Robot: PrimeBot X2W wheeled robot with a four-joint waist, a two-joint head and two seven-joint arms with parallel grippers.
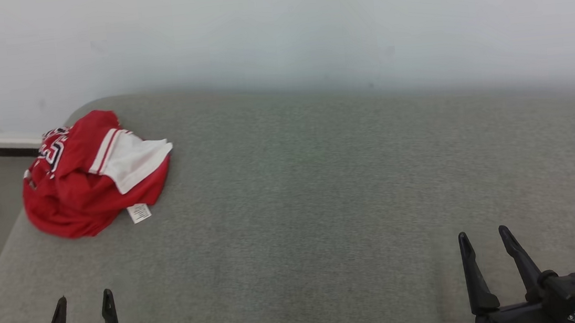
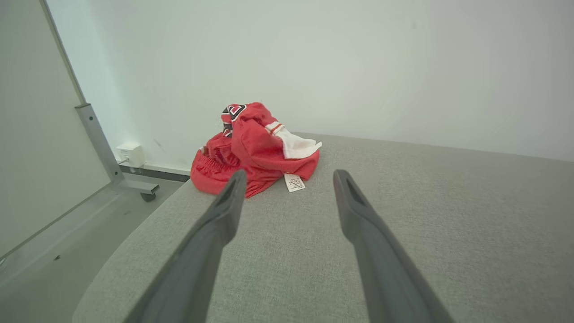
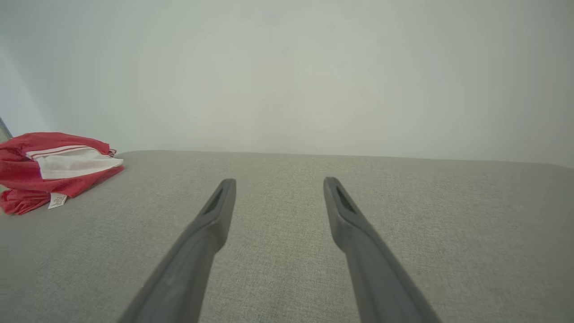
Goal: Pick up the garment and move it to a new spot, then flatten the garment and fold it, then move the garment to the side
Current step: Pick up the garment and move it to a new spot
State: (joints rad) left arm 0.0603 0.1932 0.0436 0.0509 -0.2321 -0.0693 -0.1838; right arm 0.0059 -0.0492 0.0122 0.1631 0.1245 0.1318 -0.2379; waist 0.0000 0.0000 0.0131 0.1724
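My left gripper (image 1: 83, 297), two long dark fingers, hangs spread wide and holds nothing, low over the near left part of the broad grey woven-fabric surface (image 1: 323, 205). My right gripper (image 1: 483, 232) is parted just as wide and equally bare, over the near right part of the same surface, well apart from the left one. Neither touches any cloth.

Ahead of my left fingers (image 2: 224, 215), in the left wrist view, lies the crumpled red mesh garment with white trim and black-and-white lettering (image 2: 255, 148), bunched in a heap. It sits at the far left corner of the grey surface, close to its rounded edge, well away from my right gripper. A white panel with red stripes folds over its top, and a small white printed care label (image 2: 294, 182) sticks out at its near edge, lying flat on the grey fabric.

Behind the surface rises a plain pale wall (image 1: 274, 25). To the left, the grey floor (image 2: 67, 242) holds a grey metal frame leg on a caster (image 2: 103, 148), with a small white wall box (image 2: 130, 154) just beside it.
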